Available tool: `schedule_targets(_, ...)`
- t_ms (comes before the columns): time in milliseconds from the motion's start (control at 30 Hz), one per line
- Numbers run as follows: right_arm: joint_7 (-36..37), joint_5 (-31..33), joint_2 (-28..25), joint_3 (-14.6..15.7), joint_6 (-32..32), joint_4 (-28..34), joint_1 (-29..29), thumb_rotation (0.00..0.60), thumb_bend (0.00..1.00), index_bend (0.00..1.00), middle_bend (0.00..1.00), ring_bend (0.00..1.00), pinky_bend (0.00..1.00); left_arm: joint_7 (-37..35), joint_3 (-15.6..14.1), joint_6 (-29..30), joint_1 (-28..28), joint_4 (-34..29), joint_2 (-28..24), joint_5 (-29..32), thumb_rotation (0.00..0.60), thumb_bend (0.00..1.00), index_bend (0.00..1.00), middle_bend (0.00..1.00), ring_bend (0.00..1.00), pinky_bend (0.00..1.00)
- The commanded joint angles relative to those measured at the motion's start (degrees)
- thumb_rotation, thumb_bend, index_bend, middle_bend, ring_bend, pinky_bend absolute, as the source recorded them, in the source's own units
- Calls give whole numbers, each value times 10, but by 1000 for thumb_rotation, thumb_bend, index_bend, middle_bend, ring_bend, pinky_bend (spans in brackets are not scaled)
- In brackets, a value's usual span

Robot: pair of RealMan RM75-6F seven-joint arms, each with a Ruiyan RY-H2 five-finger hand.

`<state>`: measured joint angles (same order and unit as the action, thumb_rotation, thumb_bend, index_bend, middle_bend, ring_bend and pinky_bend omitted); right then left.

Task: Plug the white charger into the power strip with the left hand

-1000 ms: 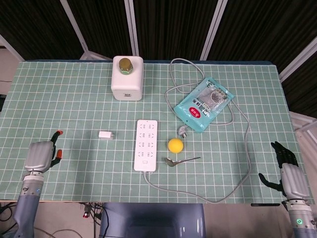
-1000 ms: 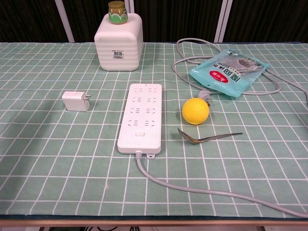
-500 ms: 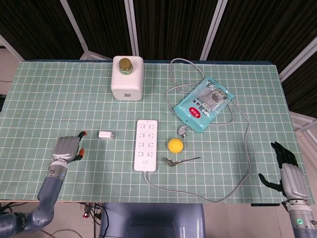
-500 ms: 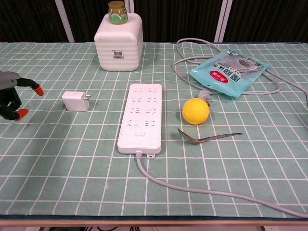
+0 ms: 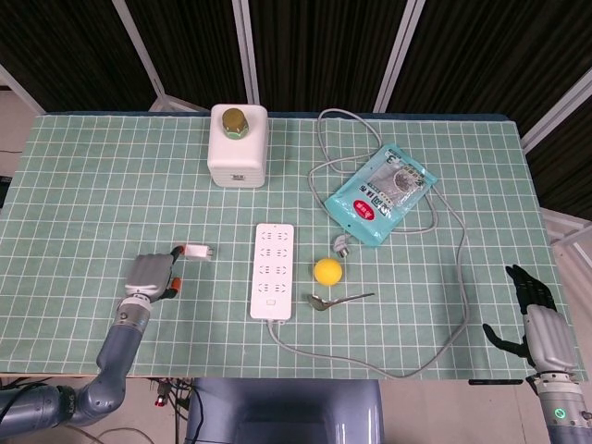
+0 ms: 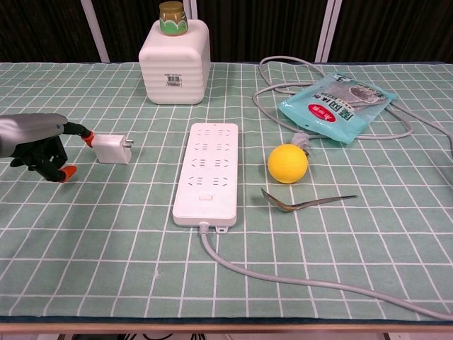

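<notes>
The charger (image 6: 111, 149) is seen just left of the power strip (image 6: 207, 172), prongs pointed toward it, with the empty, spread-fingered left hand (image 6: 39, 145) beside its far end.

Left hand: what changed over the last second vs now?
The left hand moved rightward across the table to the white charger; a fingertip now reaches its left edge, no grip yet. The charger, power strip and right hand stayed put.

one charger (image 6: 112, 149), one power strip (image 6: 209, 173), one ball (image 6: 287, 163)
</notes>
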<state>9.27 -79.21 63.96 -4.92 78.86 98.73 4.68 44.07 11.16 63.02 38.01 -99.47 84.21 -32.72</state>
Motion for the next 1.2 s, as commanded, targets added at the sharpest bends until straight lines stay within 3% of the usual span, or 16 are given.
schedule_targets(33, 0, 0, 0, 0, 0, 0, 0, 600, 340, 0, 0, 0, 0, -4, -3, 4, 4, -2, 3, -2, 600, 470, 202, 813, 761, 814)
schedule_targets(433, 0, -3, 0, 1, 1, 1, 0, 600, 340, 0, 0, 0, 0, -17, -8, 25, 15, -41, -7, -33, 600, 472, 201, 813, 761, 815)
schedule_targets(1033, 3, -6, 0, 2, 2, 1, -1, 600, 340, 0, 0, 0, 0, -6, -6, 42, 52, -60, 7, -30, 600, 471, 201, 798, 750, 814)
schedule_targets(1100, 3, -6, 0, 2, 2, 1, -1, 600, 341, 0, 0, 0, 0, -8, -6, 46, 53, -65, 6, -35, 600, 435, 199, 756, 712, 795)
schedule_targets(1167, 4, -6, 0, 2, 2, 1, -1, 600, 340, 0, 0, 0, 0, -14, -6, 51, 52, -67, 4, -42, 600, 332, 192, 630, 598, 706)
schedule_targets(1200, 4, -6, 0, 2, 2, 1, -1, 600, 340, 0, 0, 0, 0, -15, -6, 56, 51, -66, 3, -46, 600, 262, 186, 527, 494, 614)
